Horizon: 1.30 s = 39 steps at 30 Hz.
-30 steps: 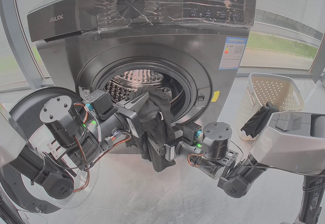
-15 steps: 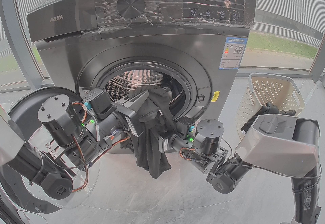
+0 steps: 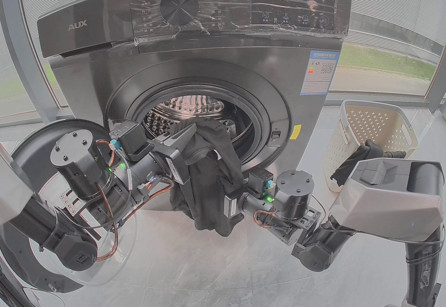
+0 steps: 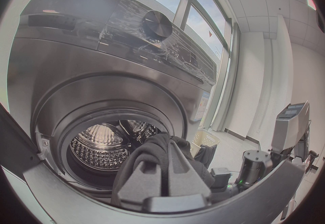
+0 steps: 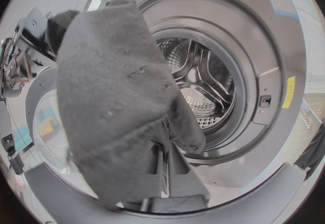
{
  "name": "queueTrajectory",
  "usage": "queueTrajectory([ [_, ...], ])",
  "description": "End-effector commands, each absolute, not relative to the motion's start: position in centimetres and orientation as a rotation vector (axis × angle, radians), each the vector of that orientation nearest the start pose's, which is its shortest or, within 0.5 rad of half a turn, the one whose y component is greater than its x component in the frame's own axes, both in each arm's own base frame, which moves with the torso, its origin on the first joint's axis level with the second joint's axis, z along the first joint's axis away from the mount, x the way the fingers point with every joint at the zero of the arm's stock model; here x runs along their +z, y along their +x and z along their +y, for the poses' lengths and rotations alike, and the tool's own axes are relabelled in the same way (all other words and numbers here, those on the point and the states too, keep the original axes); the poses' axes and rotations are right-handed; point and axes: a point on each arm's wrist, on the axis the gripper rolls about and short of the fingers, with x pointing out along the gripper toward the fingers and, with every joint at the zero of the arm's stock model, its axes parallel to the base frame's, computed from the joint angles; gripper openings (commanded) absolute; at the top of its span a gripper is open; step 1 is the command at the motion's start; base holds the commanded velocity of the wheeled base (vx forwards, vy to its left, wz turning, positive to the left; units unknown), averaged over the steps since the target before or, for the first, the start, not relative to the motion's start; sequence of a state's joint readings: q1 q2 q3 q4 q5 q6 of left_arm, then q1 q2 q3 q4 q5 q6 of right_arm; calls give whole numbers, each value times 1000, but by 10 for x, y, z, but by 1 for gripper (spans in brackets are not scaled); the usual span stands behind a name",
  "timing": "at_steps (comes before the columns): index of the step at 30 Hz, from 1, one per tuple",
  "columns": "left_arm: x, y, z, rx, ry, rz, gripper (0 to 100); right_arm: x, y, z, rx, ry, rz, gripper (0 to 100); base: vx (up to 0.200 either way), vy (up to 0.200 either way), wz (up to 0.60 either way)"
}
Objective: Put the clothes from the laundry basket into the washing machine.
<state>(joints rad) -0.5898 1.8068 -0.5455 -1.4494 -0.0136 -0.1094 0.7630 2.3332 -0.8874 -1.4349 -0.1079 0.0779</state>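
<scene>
Pinching dark garment (image 3: 204, 173), left tool (image 3: 187, 131) and right tool (image 5: 166, 163)

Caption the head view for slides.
Left gripper and right gripper hold a dark garment before the open washing machine; another garment drapes the laundry basket.

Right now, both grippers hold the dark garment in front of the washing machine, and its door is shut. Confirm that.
Not quite. The door is open, swung out to the robot's left, and the head view shows the bare drum through the opening. The rest stands: the left gripper and right gripper hold the dark garment in front of the washing machine.
</scene>
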Motion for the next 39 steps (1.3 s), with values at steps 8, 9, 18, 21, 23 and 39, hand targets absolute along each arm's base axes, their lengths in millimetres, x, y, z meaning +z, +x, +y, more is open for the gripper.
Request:
queueTrajectory([
  [8, 169, 249, -155, -566, -168, -155, 0, 87, 278, 216, 546, 60, 55, 0, 0, 0, 0],
  [9, 169, 248, -154, -566, -166, -153, 0, 86, 276, 211, 538, 56, 67, 0, 0, 0, 0],
  [18, 171, 235, -145, -564, -166, -154, 0, 92, 274, 186, 484, 54, 75, 0, 0, 0, 0],
  [21, 169, 227, -140, -565, -160, -138, 0, 100, 273, 181, 474, 65, 51, 0, 0, 0, 0],
  [23, 166, 223, -138, -566, -156, -126, 0, 105, 273, 178, 467, 71, 33, 0, 0, 0, 0],
  [39, 151, 213, -129, -564, -135, -100, 0, 139, 245, 151, 457, 119, -42, 0, 0, 0, 0],
])
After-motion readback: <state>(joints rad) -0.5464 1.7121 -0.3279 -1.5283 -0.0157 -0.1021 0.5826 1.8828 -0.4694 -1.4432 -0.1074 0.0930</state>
